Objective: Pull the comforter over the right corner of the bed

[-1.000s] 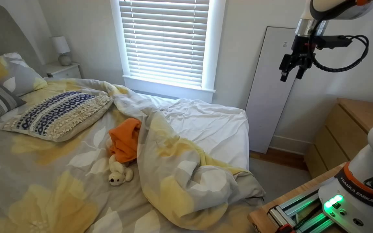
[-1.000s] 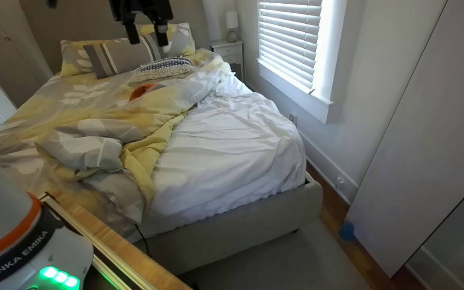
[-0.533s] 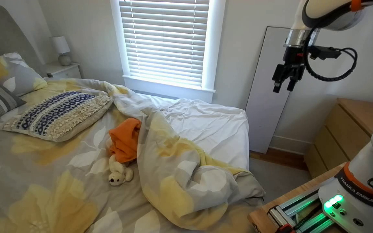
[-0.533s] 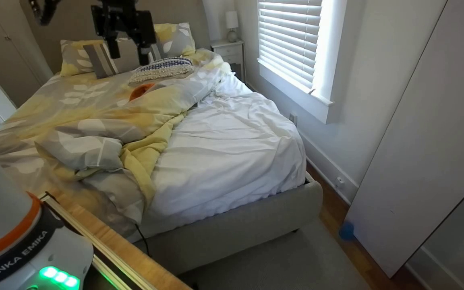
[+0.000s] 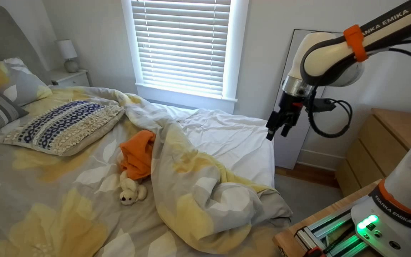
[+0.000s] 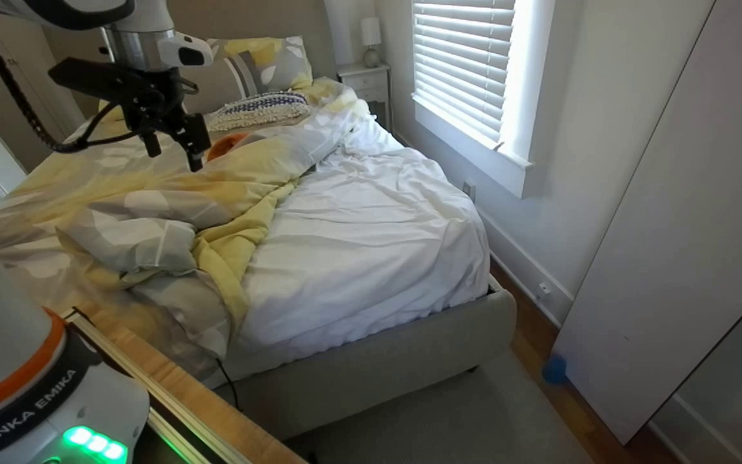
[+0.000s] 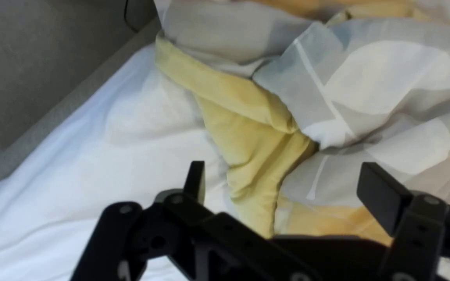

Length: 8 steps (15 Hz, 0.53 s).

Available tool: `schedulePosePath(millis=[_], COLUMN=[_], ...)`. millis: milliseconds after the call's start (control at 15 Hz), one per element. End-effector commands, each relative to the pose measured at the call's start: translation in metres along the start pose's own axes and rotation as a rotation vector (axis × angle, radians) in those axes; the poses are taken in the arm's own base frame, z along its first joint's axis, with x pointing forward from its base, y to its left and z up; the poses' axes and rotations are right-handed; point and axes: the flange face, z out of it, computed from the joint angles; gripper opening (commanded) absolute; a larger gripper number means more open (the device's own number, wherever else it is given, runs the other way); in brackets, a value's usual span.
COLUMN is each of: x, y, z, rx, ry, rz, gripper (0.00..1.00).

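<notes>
The comforter, pale grey-white with yellow prints, lies bunched and folded back on the bed in both exterior views. Its yellow underside shows along the folded edge in the wrist view. The right corner of the bed is bare of comforter and clad in white sheet; it also shows in an exterior view. My gripper is open and empty, in the air above the bed. In the wrist view the gripper points down, its fingers apart, with the yellow edge between them in the picture.
An orange cloth and a white stuffed toy lie on the comforter. A woven cushion is near the headboard. A white panel leans on the wall. A wooden dresser stands beside the robot's wooden table.
My gripper has come down and towards the bed, lower in both exterior views, and stays open. The comforter and the other things have not moved.
</notes>
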Motion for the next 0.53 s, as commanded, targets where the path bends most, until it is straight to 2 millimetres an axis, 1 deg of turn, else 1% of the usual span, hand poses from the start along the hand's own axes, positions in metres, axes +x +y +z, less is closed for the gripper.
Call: schedulePosePath(millis=[0, 67, 133, 200, 267, 467], x=[0.015, 0.015, 0.013, 0.013, 0.015, 0.020], y=[-0.028, -0.035, -0.028, -0.032, -0.032, -0.027], z=[0.036, 0.063, 0.021, 0.031, 0.033, 0.023], rx=[-0.033, -0.029, -0.038, -0.039, -0.037, -0.031], ry=[0.129, 0.114, 0.133, 0.126, 0.122, 0.143], rz=[-0.069, -0.092, -0.073, -0.083, -0.081, -0.068], gripper=[1.00, 1.00, 1.00, 1.00, 1.00, 1.00])
